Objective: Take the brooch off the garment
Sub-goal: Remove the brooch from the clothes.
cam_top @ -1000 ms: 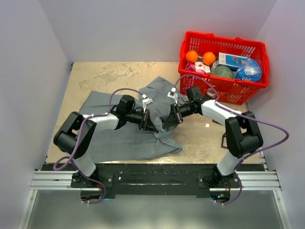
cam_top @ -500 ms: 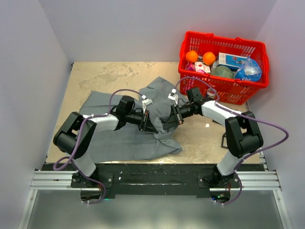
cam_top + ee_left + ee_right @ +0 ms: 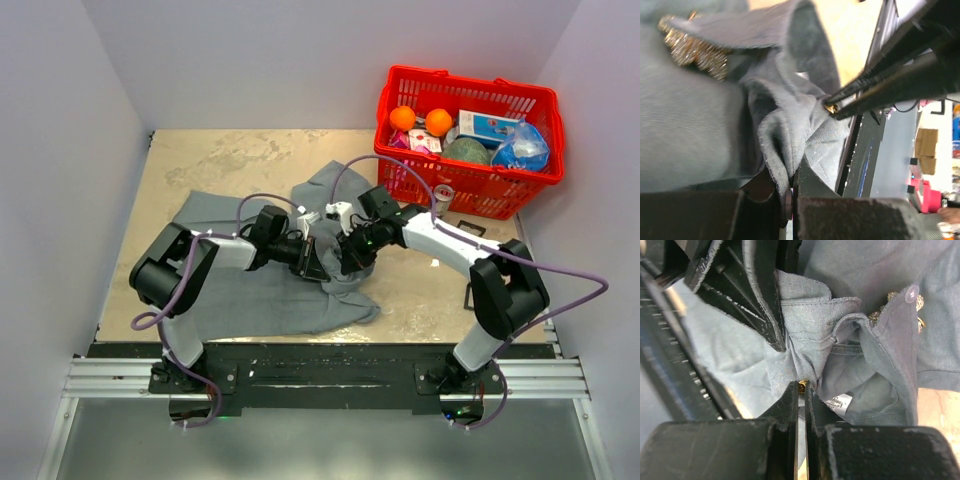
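Nose to nose over a bunched ridge of cloth near the middle of the surface point(image 3: 220, 155), the two arms work one small spot. The left gripper point(image 3: 790, 192) is clamped tight on a fold of the garment point(image 3: 250, 300), apparently to anchor the thin grey fabric and hold it up in a ridge. The right gripper point(image 3: 801, 391), jaws all but closed, nips a tiny gold piece point(image 3: 802, 385) poking from the creases. It looks like the pin end or clasp, though it is too small to be sure. The brooch point(image 3: 692, 46) itself, a glittering gold cluster, sits on the cloth just beyond the pinch. It is half tucked under a hemmed edge beside a white button point(image 3: 911, 292), so it appears to be attached yet. The rest of the shirt lies spread from the centre toward the left and near edges. Between the fingertips there is almost no slack, so any pull would likely have to go outward. Bare surface lies open beyond the shirt toward the far edge and to the right. That room ends at the red basket point(image 3: 480, 195), filled with goods, in the far right corner, and walls close in the sides.
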